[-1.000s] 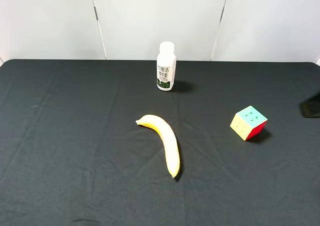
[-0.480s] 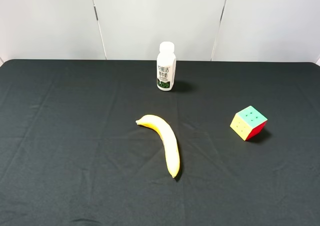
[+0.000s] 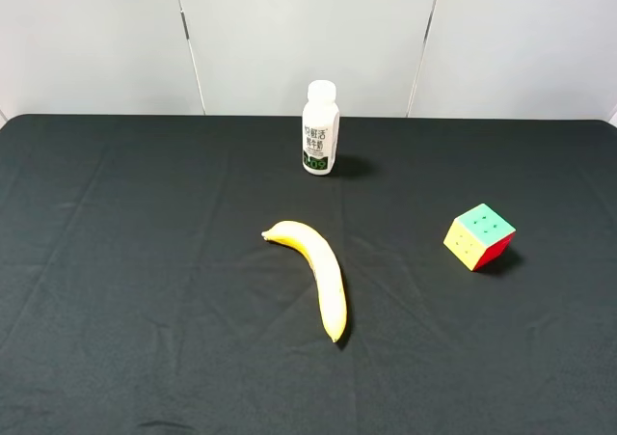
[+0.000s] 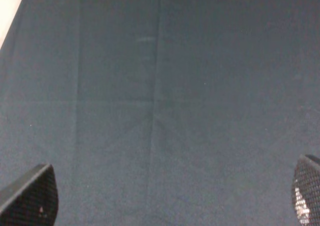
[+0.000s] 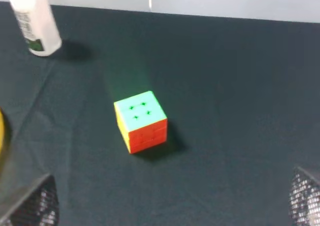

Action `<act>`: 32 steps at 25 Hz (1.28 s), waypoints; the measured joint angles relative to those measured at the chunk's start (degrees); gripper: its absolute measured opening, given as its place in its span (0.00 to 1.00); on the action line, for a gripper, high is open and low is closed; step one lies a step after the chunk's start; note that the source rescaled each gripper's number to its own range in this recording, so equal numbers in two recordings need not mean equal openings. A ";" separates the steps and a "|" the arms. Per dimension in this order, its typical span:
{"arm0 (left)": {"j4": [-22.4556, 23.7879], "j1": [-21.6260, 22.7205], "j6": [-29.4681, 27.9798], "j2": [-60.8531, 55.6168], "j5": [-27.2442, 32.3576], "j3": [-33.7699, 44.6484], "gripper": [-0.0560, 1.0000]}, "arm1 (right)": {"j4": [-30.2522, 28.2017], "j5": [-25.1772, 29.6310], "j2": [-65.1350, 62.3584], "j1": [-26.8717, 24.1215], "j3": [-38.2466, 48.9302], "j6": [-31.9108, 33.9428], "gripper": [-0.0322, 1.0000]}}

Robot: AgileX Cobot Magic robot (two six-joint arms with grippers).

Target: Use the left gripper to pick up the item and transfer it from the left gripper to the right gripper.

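Puzzle cube (image 3: 479, 236): a small cube with a pale green top, a yellow face and a red face. It sits alone on the right side of the counter in the high view, well apart from everything else and touched by nothing. The right wrist view (image 5: 140, 121) shows it with its green top, orange-red side and yellow side.

Left tool (image 4: 172, 198): only two mesh-textured fingertips (image 4: 31, 198) show, one at each lower corner of the left wrist view. They are spread wide with nothing between them, above bare dark cloth. The cube does not appear in this view.

Right tool (image 5: 170, 201): its two fingertips (image 5: 30, 203) also show at the lower corners of the right wrist view. They stand wide apart and empty, with the cube lying ahead of them on the cloth.

Banana (image 3: 316, 272): yellow, lying on its side near the middle of the counter, to the left of the cube.

Bottle (image 3: 320, 128): white with a green label, upright near the far edge, behind the banana.

Counter (image 3: 135, 261): covered in black cloth with light creases, backed by white wall panels.
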 joint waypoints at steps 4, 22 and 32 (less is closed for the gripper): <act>0.00 0.00 0.00 0.00 0.00 0.00 0.83 | 0.46 -1.29 0.00 0.00 2.81 0.20 0.99; 0.00 0.00 0.00 0.00 0.00 0.00 0.82 | 0.46 -5.27 0.00 -0.08 4.51 0.26 0.99; 0.00 0.00 0.00 0.00 0.00 0.00 0.82 | 0.90 -5.27 0.00 -8.26 4.51 0.26 0.99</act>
